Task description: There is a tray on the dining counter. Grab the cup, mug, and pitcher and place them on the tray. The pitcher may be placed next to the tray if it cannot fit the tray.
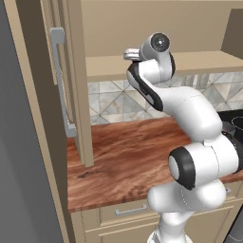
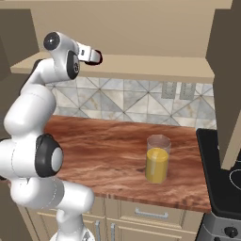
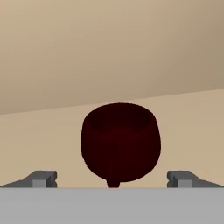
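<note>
the white arm is seen reaching up to a beige shelf (image 2: pixel 141 70) set under the wall cabinets, at the top centre of the left base view and the upper left of the right base view. the pincer (image 3: pixel 113 178) is held wide open, with nothing gripped: in the hand view its two dark fingertips (image 3: pixel 41 178) stand at the lower left and lower right, well apart from each other. the mug (image 3: pixel 120 143), dark maroon and nearly black, is seen between them in the middle of the hand view, standing upright on the beige shelf surface, with what looks like its small handle turned toward the camera at its lower edge. whether the fingertips touch the mug cannot be told; a gap is visible on each side of it. in the right base view a dark reddish shape, apparently the mug, is seen just past the end of the hand at the upper left of the frame.

the pitcher (image 2: pixel 157 159), clear glass and partly filled with orange-yellow liquid, is seen upright on the reddish-brown wood-grain tabletop (image 2: pixel 103 155) in the centre right of the right base view, near the front edge and well below the pincer. a black stovetop (image 2: pixel 221 174) lies at the right edge of that view, beside the tabletop. a patterned tile backsplash (image 2: pixel 122 103) runs behind it. in the left base view a tall beige cabinet with a grey handle (image 1: pixel 58 80) is seen at the left.
</note>
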Robot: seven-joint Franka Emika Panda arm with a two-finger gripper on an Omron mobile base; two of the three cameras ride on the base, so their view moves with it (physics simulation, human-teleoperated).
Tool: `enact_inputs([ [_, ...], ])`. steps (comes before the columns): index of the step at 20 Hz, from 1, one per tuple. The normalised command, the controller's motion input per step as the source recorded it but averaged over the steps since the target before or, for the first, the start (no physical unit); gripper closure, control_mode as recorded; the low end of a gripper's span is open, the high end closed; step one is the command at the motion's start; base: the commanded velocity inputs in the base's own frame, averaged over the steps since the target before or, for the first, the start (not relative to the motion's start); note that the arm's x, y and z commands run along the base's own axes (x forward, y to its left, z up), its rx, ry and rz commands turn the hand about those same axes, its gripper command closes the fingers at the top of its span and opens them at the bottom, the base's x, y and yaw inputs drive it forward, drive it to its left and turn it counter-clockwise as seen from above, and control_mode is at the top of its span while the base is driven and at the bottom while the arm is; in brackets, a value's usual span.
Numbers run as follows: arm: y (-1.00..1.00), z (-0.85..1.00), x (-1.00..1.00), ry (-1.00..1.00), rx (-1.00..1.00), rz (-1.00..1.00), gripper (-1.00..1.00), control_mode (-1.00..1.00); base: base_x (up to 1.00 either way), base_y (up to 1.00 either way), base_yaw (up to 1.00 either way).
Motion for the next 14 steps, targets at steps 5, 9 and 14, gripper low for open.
enact_inputs([
  [5, 0.0, 0.0, 0.07, 0.0, 0.0, 0.0, -1.0, -1.0, 0.0, 0.0, 0.0],
  [9, 0.0, 0.0, 0.05, 0.0, 0.0, 0.0, -1.0, -1.0, 0.0, 0.0, 0.0],
  [14, 0.0, 0.0, 0.05, 0.0, 0.0, 0.0, -1.0, -1.0, 0.0, 0.0, 0.0],
])
